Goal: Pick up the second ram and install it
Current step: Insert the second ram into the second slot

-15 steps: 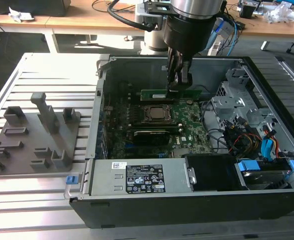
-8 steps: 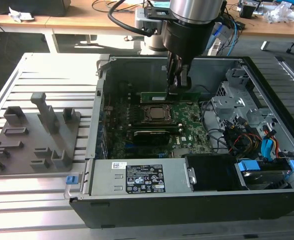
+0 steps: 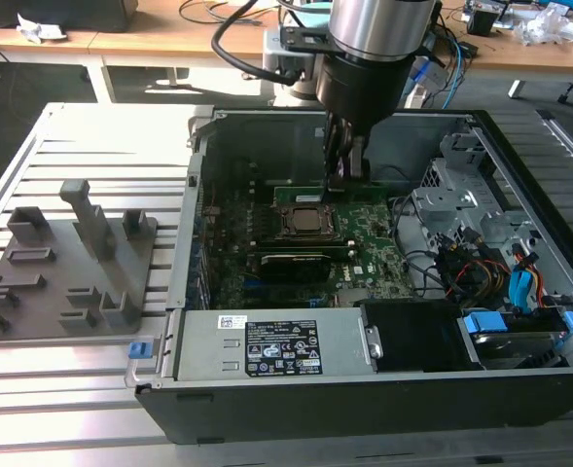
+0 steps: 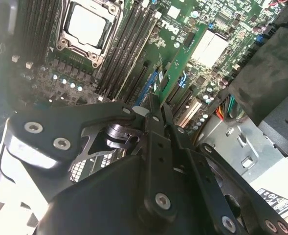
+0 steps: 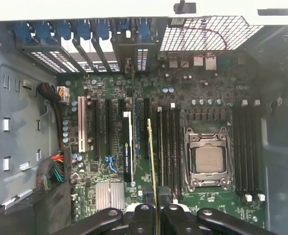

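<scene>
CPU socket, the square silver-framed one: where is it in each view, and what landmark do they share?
Exterior view: the square silver-framed CPU socket sits mid-case, by the gripper tips.
Second wrist view: the socket lies beyond the gripper, between black memory slots.
First wrist view: the socket lies between the same slots.
Shared landmark: the thin green ram stick held in the gripper.

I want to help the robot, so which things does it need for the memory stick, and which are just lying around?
For the job:
the gripper, shut on the second ram
the memory slots beside the CPU socket

Lying about:
the grey rack outside the case
the long black card
the coloured cables
</scene>
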Controlling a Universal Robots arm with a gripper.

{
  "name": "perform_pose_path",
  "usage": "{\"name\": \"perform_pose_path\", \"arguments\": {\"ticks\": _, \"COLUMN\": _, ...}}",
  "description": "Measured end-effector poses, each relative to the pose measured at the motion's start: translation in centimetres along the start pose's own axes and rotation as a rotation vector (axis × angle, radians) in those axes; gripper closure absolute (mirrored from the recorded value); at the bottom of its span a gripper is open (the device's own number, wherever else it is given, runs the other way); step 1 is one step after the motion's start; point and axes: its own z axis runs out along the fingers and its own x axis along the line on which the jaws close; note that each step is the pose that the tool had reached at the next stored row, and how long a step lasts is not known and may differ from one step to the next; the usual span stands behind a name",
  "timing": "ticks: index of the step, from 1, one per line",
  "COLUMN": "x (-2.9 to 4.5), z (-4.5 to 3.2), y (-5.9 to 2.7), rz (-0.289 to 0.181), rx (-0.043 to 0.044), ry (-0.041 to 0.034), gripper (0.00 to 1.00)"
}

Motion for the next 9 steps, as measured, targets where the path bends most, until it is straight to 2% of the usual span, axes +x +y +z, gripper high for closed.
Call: {"name": "perform_pose_path", "arguments": {"ticks": 9, "x": 0.02, "z": 1.03, "y": -0.05, "rz": 0.0, "rx": 0.0, "ry": 0.0, "gripper": 0.86}}
